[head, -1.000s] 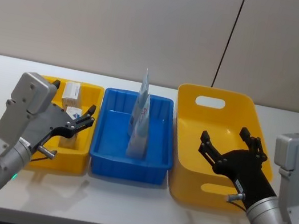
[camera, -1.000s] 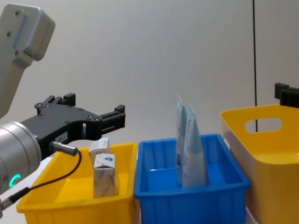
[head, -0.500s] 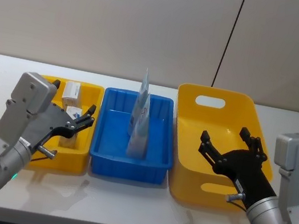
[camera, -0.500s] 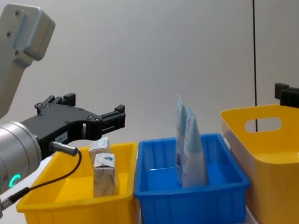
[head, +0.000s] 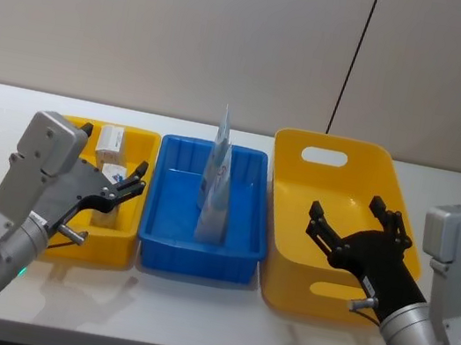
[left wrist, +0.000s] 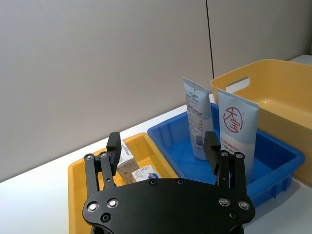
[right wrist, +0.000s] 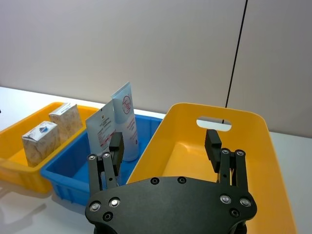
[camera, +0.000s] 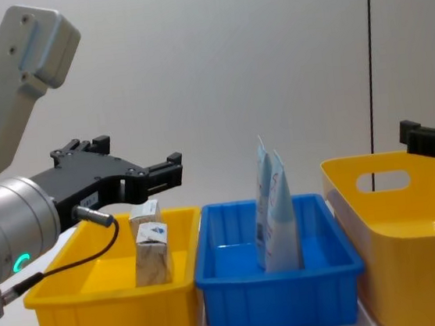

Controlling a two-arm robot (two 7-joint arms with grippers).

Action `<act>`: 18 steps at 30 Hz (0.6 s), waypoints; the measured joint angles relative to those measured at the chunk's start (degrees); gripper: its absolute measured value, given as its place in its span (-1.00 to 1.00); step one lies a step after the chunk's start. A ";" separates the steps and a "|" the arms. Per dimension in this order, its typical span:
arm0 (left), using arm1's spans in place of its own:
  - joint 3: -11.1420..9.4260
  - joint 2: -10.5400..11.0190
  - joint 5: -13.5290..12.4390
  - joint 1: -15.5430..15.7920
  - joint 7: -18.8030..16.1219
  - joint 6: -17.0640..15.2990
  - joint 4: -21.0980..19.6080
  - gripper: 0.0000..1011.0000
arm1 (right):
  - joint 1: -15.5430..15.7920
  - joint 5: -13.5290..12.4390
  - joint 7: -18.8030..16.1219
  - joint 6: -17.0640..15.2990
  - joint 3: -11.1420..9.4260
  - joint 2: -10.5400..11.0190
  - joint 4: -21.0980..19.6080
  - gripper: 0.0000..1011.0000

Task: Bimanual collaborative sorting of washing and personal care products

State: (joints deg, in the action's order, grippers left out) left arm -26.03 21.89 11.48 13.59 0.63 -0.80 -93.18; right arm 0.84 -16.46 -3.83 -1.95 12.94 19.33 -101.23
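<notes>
Two small white packs [head: 112,142] [head: 113,174] stand in the small yellow bin [head: 149,138] on the left. Two pale-blue tubes [head: 215,197] [head: 220,146] stand upright in the blue bin [head: 197,259]. My left gripper [head: 134,180] hovers open over the small yellow bin, well short of the packs [camera: 151,253] and higher up, holding nothing. My right gripper [head: 348,216] hangs open over the large yellow bin [head: 342,148], also with nothing in it. The left wrist view has the left gripper [left wrist: 162,146] open short of the packs [left wrist: 127,163], with the tubes [left wrist: 236,131] beyond.
The three bins sit side by side on a white table [head: 189,308] before a plain wall. A dark seam [head: 353,60] runs down the wall behind the large yellow bin [right wrist: 253,146], whose inside is bare. Free table lies in front of the bins.
</notes>
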 joint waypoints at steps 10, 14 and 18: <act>0.04 -0.19 0.30 0.22 0.50 -1.12 0.15 0.98 | 0.00 0.00 0.00 0.00 0.00 0.00 0.00 0.98; 0.05 -0.32 0.79 0.57 1.10 -3.07 0.19 0.98 | 0.00 0.00 0.00 0.00 0.00 0.00 0.00 0.98; 0.05 -0.42 1.23 1.00 1.60 -5.58 0.20 0.98 | 0.00 0.00 0.00 0.00 0.00 0.00 0.00 0.98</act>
State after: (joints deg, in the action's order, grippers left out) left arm -25.98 21.47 12.72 14.59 2.23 -6.37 -92.98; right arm 0.84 -16.46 -3.83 -1.95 12.94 19.33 -101.23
